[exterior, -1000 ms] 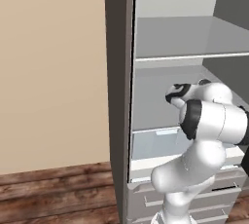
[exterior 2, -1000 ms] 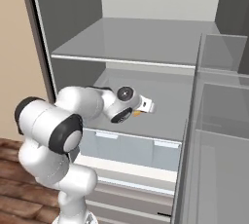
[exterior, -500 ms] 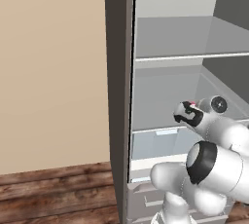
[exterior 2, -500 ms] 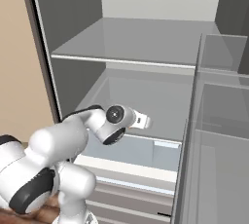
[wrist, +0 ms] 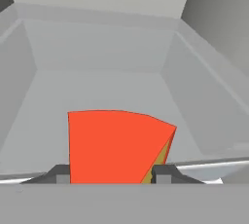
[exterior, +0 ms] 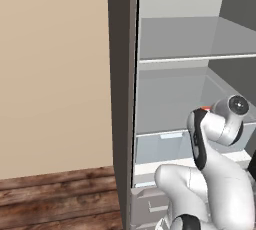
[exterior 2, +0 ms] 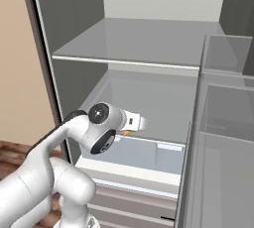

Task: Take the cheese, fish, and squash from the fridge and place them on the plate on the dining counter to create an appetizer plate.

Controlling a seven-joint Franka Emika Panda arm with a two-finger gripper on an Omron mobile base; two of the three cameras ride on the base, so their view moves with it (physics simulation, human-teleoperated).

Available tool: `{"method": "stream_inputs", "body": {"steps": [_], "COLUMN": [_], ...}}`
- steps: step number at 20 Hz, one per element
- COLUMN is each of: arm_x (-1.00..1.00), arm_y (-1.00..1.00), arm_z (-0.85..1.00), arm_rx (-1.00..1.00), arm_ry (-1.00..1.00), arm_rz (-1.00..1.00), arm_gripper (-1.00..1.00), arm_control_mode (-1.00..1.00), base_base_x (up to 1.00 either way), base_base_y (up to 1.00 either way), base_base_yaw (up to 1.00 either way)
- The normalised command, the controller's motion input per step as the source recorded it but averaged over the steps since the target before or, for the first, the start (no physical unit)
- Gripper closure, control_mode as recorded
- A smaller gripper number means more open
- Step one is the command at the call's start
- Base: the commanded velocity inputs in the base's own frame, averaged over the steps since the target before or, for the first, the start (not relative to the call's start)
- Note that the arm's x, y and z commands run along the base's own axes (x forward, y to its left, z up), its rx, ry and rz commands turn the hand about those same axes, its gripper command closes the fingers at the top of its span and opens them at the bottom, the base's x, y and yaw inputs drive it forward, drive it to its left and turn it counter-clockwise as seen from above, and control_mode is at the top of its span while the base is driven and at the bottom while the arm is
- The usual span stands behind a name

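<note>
Inside, on the fridge (exterior 2: pixel 149 98) shelf beneath the upper pale grey shelf (exterior 2: pixel 134 41): end effector (wrist: pixel 111 174), partly open, closed on the cheese (wrist: pixel 114 145), one finger tip (wrist: pixel 58 173) against each side of the wedge. Red face of the cheese turned toward the hand camera, a yellow sliver along its right edge. Seen from the right base view as a small orange speck (exterior 2: pixel 127 133) under the white hand, just above the front edge of the translucent drawer (exterior 2: pixel 149 155). From the left base view, a red-orange bit (exterior: pixel 204 109) beside the wrist. Could not tell whether the cheese rested on the shelf or hung clear of it. Wooden floor (exterior: pixel 55 199) at lower left.
</note>
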Motion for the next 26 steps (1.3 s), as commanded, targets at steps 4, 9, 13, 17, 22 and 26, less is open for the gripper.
{"method": "stream_inputs", "body": {"steps": [4, 9, 13, 17, 22, 26], "arm_x": [-0.69, -0.71, -0.62, -0.53, -0.4, -0.16], "arm_y": [0.13, 0.34, 0.29, 0.14, 0.06, 0.06], "arm_z": [0.44, 0.05, 0.01, 0.19, 0.27, 0.1], "arm_rx": [-0.05, -0.06, -0.07, -0.06, -0.04, -0.02], "arm_ry": [0.04, 0.0, -0.03, -0.01, 0.0, 0.0], "arm_rz": [0.15, 0.11, 0.07, 0.02, 0.0, 0.0], "arm_gripper": [1.0, 1.0, 1.0, 1.0, 1.0, 1.0], "arm_control_mode": [-1.0, -1.0, -1.0, -1.0, -1.0, 1.0], "base_base_x": [0.0, 0.0, 0.0, 0.0, 0.0, -0.15], "base_base_y": [0.0, 0.0, 0.0, 0.0, 0.0, 0.08], "base_base_yaw": [0.0, 0.0, 0.0, 0.0, 0.0, 0.0]}}
